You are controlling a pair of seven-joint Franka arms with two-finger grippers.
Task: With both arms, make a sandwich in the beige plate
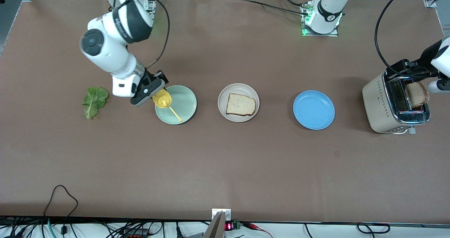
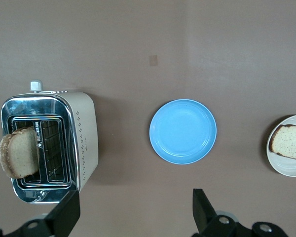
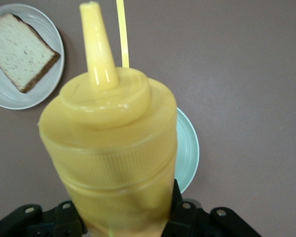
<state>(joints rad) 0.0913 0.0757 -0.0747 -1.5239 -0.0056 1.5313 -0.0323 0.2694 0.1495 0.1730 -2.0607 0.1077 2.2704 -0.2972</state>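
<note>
The brown table spreads under me, and at the left arm's end stands the toaster, one slice of toast sticking up out of a slot. My left gripper hangs over that toaster with its fingers spread wide and nothing between them; in the left wrist view the toaster and its slice lie below those parted fingers. My right gripper is over the rim of the mint green plate, clenched on a yellow squeeze bottle; the right wrist view shows the bottle filling the gap between my jaws, nozzle pointing away from the wrist. Three plates sit in a row: the mint green plate toward the right arm's end, the beige plate in the middle, the blue plate toward the left arm's end. One bread slice lies flat in the beige plate, uncovered. The lettuce leaf rests on the bare table, beside the green plate toward the right arm's end, apart from it. A thin yellow stick hangs over the green plate.
</note>
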